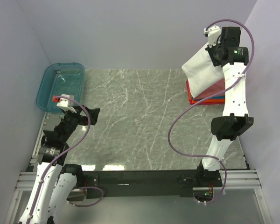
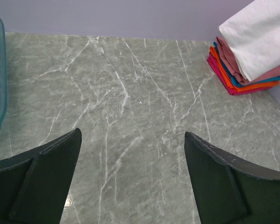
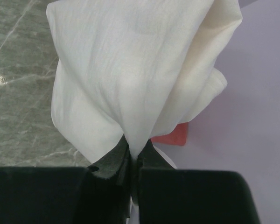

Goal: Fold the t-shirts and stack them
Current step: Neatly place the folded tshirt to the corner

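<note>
One white folded short-sleeved cloth tee [image 1: 200,70] is suspended at the far right of the scene. It is pinched along a gathered edge by the right jaws, which are clamped fully together on the fabric. Its lower edge sits at or just above the stack of folded coral-red, blue and orange tees [image 1: 207,97] on the far right of the grey marble-pattern worktop [image 1: 130,116]. Whether they touch cannot be confirmed. No chest print shows on the visible faces.

Handling assessment: the garment is judged light, soft and limp. It sags and bunches below the pinch, so the fold is likely to open or skew if it is swung or released from a height. A grip on a doubled edge, as here, looks sound. Lowering it flat onto the stack before release appears advisable.

Surroundings: the left jaws stand wide apart, holding nothing, over the left of the worktop and well apart from the stack. A translucent teal plastic bin [image 1: 41,93] sits at the far left, clear of the work. Side walls stand close beside the stack on the right. Nothing lies between the tee and the stack.
</note>
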Robot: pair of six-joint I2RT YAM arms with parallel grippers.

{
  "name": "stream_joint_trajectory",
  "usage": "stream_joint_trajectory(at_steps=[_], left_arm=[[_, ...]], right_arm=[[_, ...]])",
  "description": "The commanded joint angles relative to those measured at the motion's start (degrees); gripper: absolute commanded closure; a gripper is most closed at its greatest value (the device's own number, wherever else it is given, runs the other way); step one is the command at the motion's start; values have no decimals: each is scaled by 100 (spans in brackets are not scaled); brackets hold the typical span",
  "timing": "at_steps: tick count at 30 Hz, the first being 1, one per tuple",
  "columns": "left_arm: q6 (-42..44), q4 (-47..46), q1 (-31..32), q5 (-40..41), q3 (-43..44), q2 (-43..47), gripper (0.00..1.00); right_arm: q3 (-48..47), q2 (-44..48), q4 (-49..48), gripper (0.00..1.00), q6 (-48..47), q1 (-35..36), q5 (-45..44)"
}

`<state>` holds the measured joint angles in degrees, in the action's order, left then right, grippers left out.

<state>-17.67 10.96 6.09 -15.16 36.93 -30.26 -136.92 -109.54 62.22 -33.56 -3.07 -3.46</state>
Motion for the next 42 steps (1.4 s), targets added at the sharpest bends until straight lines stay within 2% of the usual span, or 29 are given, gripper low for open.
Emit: stream_joint_trajectory(at_steps=[1,21,42], left_arm=[[71,-243,-11,-75,7,-32,3],[80,-244,-11,-84,7,-147,3],[88,-226,-11,-93,7,-270,2]], right_arm=[[-326,73,-298,100,-72,-150,30],[-212,-648,-640,100,-221,-826,171],[324,-1087,-1483,100,-484,-1073,-646]])
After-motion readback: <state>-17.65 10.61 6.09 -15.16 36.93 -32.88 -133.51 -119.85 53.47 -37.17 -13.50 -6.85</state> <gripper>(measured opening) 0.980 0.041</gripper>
